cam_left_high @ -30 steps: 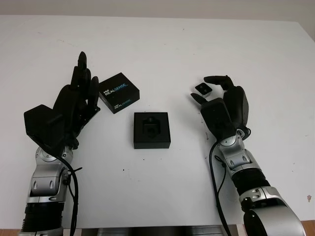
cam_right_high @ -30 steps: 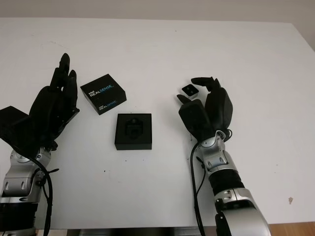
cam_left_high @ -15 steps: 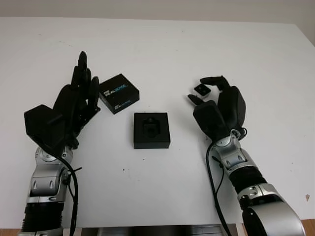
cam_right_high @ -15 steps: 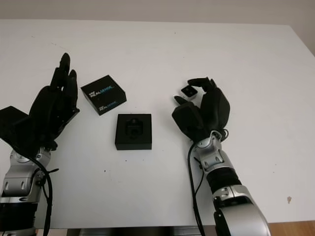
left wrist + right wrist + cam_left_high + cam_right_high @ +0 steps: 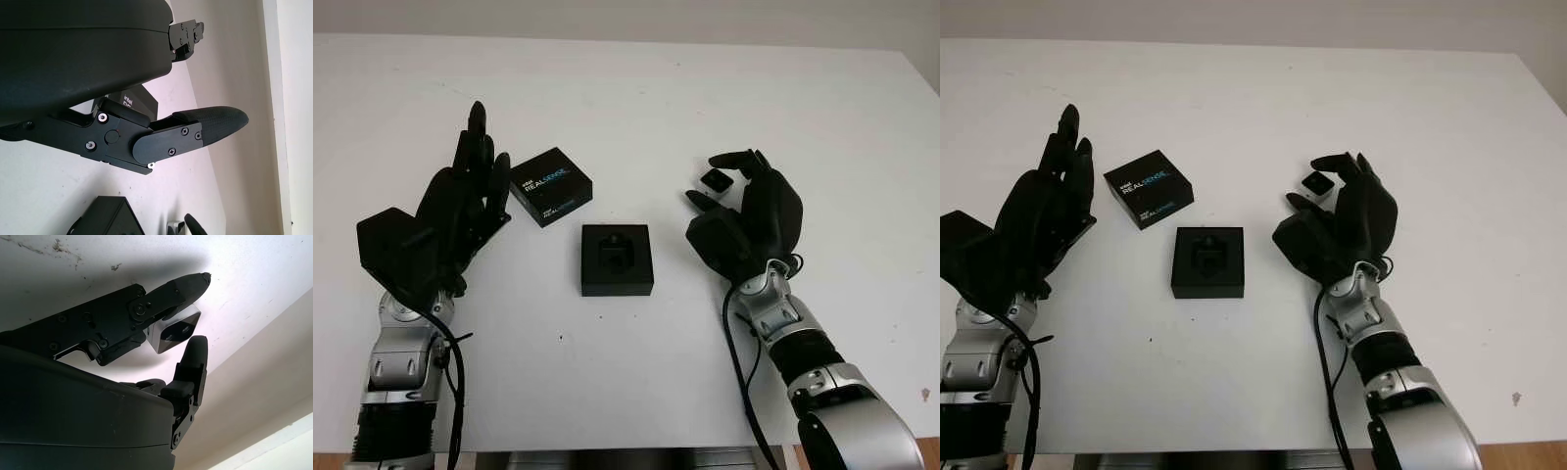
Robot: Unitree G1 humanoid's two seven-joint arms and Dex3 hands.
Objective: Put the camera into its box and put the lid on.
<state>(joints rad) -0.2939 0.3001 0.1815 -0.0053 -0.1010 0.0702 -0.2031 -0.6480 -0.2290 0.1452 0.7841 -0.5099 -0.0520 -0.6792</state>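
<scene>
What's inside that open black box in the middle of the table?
The open box holds only a black insert with a moulded recess; the recess floor is too dark to see. The camera is between the right hand's fingers, not in the box.

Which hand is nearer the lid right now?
Left. The left hand, open, sits right beside the lid; the right hand, around the camera, is beyond the box.

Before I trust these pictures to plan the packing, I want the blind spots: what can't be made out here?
- Whether the right hand grips the camera: in the eye views its fingers ring it; in the right wrist view contact is unclear.
- The box insert's cavity: black on black, too dark to read.
- The lid in the left wrist view: mostly hidden by the open left hand.
</scene>
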